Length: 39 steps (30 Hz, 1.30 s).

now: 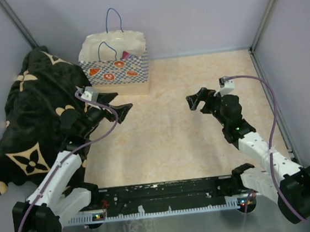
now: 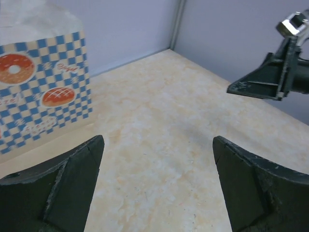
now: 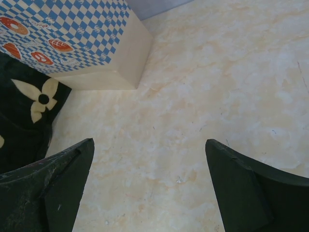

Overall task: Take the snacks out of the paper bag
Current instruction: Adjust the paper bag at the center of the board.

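The paper bag (image 1: 117, 62) stands upright by the far wall (image 1: 188, 12), mouth up so its snacks (image 1: 127, 55) (barely peeking out) can be reached, while left gripper (image 1: 125, 113) and right gripper (image 1: 194, 104) hover wide, empty, well short of it

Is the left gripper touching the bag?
Apart. The left wrist view shows bare table between the open left gripper and the bag.
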{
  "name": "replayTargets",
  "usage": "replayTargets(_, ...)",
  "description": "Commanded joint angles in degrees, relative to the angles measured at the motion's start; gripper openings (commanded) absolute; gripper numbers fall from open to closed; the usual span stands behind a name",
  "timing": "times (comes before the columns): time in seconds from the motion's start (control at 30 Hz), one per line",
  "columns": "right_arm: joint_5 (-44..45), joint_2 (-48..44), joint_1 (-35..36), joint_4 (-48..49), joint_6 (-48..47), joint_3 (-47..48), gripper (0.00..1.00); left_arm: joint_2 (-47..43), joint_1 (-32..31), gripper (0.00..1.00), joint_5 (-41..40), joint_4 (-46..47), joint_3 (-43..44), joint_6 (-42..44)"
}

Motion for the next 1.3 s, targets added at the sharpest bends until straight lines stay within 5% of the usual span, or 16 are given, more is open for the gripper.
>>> replayTargets(0.0, 0.3, -1.7, 0.3, 2.7, -0.4, 2.6, 0.99, 2.7, -0.2, 1.0, 18.7, 9.5, 3.1, -0.7)
replayTargets(0.1, 0.1, -2.2, 0.3, 1.3, -1.2, 2.9, 0.99, 5.4, -0.3, 1.0, 33.4, 11.7, 6.2, -2.1)
replayTargets(0.17, 0.6, -2.8, 0.3, 0.8, -1.2, 2.5, 0.99, 7.4, -1.3, 1.0, 51.5, 12.6, 7.5, -0.7)
replayTargets(0.27, 1.2, -3.0, 0.3, -0.7, -1.2, 2.7, 0.99, 5.7, -1.8, 1.0, 49.6, 16.0, 5.2, 0.7)
replayTargets(0.37, 1.7, -2.6, 0.3, -2.3, -1.4, 3.5, 0.99, 5.4, -1.2, 1.0, 37.3, 6.6, 9.5, 2.8)
replayTargets(0.57, 4.3, -0.5, 0.3, -9.3, -1.8, 7.6, 0.99, 10.2, 3.1, 0.99, -21.0, -14.9, 26.0, -2.1)
replayTargets(0.7, 5.6, 1.1, 0.4, -14.6, -2.2, 10.3, 0.99, 14.9, 11.3, 0.99, -28.6, -16.7, 31.7, -11.5)
replayTargets(0.87, 5.0, 1.1, 0.7, -16.0, -2.9, 10.6, 0.99, 26.0, 12.5, 0.99, -38.3, -19.2, 44.1, -10.6)
replayTargets(0.93, 5.1, 0.5, 0.7, -17.0, -4.2, 10.9, 0.99, 30.7, 12.5, 0.99, -35.9, -22.1, 50.6, -7.7)
replayTargets(1.1, 7.5, -3.0, 0.7, -17.8, -7.2, 9.7, 0.99, 34.5, 12.1, 1.0, -11.1, -26.6, 58.2, 6.6)
replayTargets(1.27, 4.2, -3.2, 0.8, -16.5, -6.0, 9.2, 0.99, 31.0, 11.6, 1.0, -1.0, -23.9, 52.5, 11.8)
